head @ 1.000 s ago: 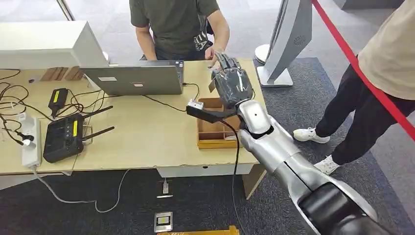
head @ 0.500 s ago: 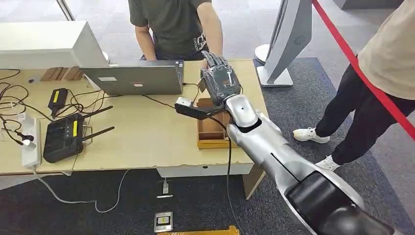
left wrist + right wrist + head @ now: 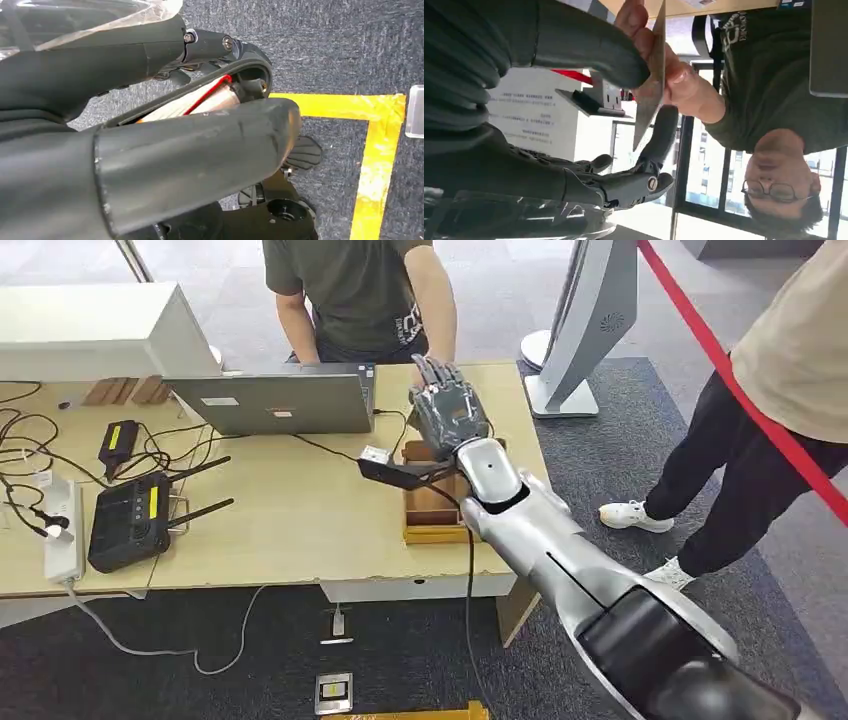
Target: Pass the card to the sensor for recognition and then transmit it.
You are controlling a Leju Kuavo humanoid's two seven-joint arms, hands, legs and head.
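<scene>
My right hand reaches over the far edge of the wooden table, next to the laptop. In the right wrist view the thin tan card shows edge-on, between my parted fingers. The hand of the seated person grips the same card from the other side. My left hand hangs over dark carpet, its fingers apart and nothing in them.
An open wooden box sits under my right forearm. Black devices with antennas, cables and a power strip lie on the table's left. A second person stands at the right behind a red rope, near a grey stand.
My right hand with the card has moved left, and the seated person's hand now meets it. Over the last half second it has shifted a few centimetres.
</scene>
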